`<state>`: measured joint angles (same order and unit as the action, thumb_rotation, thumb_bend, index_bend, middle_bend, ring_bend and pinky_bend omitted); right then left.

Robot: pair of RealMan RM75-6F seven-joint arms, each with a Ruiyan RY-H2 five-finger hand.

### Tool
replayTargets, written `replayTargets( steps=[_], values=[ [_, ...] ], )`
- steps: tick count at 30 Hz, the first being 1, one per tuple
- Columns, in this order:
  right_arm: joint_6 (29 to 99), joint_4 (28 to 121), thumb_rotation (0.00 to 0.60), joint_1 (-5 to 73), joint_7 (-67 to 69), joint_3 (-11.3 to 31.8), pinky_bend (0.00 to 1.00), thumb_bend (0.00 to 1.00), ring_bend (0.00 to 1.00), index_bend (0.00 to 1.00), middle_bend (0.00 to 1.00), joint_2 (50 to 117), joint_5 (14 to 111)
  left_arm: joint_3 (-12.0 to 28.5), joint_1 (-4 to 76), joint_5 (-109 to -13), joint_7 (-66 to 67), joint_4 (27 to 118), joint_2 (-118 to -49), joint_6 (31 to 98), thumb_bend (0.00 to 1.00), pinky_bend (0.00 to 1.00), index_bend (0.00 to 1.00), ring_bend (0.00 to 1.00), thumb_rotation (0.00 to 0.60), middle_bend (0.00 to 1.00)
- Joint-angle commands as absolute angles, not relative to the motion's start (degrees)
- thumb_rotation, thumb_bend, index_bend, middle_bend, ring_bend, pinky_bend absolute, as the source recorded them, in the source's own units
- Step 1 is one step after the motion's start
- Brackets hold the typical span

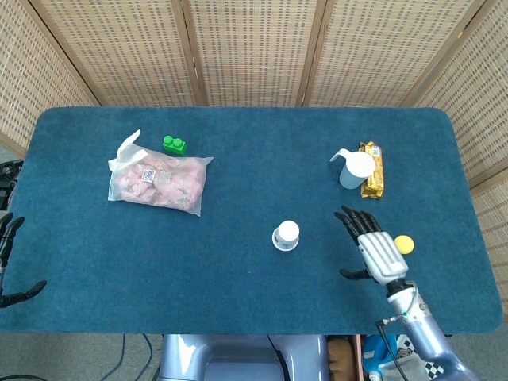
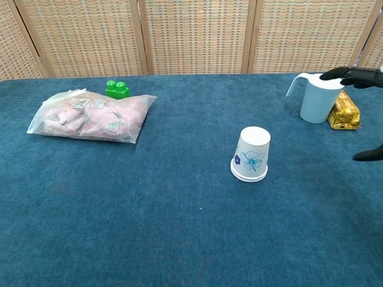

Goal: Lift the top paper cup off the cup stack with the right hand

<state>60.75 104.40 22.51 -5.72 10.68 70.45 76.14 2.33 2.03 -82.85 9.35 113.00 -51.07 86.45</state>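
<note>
An upside-down white paper cup stack (image 1: 286,235) (image 2: 252,154) with a blue flower print stands near the middle of the blue table. My right hand (image 1: 370,246) hovers to the right of the stack, fingers spread and empty, well apart from it. In the chest view only its dark fingertips (image 2: 352,76) show at the right edge. My left hand (image 1: 9,262) sits at the table's left edge, fingers apart, holding nothing.
A light blue pitcher (image 1: 354,169) (image 2: 318,97) and a gold packet (image 1: 372,170) (image 2: 343,112) sit at the back right. A small yellow ball (image 1: 404,244) lies right of my right hand. A bag of snacks (image 1: 159,182) and a green brick (image 1: 174,144) lie at the left.
</note>
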Motion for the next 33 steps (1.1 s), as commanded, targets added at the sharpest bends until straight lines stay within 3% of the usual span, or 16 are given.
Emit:
replayTargets(
  steps=[1, 14, 33],
  values=[
    [54.5, 104.3, 0.600, 29.3, -9.6, 14.8, 0.00, 0.00, 0.00, 0.13, 0.00, 73.6, 65.4, 2.6, 2.4, -82.2, 9.2, 113.0, -50.9, 85.8, 0.00, 0.00, 0.00, 0.00, 0.600, 0.00],
    [54.0, 98.0, 0.600, 39.0, -17.4, 18.3, 0.00, 0.10, 0.00, 0.21, 0.00, 84.6, 44.3, 3.1, 3.3, -80.5, 7.3, 112.7, -50.1, 84.3, 0.00, 0.00, 0.00, 0.00, 0.600, 0.00],
    [56.1, 94.9, 0.600, 43.5, -20.5, 16.6, 0.00, 0.26, 0.00, 0.37, 0.00, 88.6, 39.4, 3.2, 3.5, -80.0, 5.7, 112.5, -49.4, 83.9, 0.00, 0.00, 0.00, 0.00, 0.600, 0.00]
  ],
)
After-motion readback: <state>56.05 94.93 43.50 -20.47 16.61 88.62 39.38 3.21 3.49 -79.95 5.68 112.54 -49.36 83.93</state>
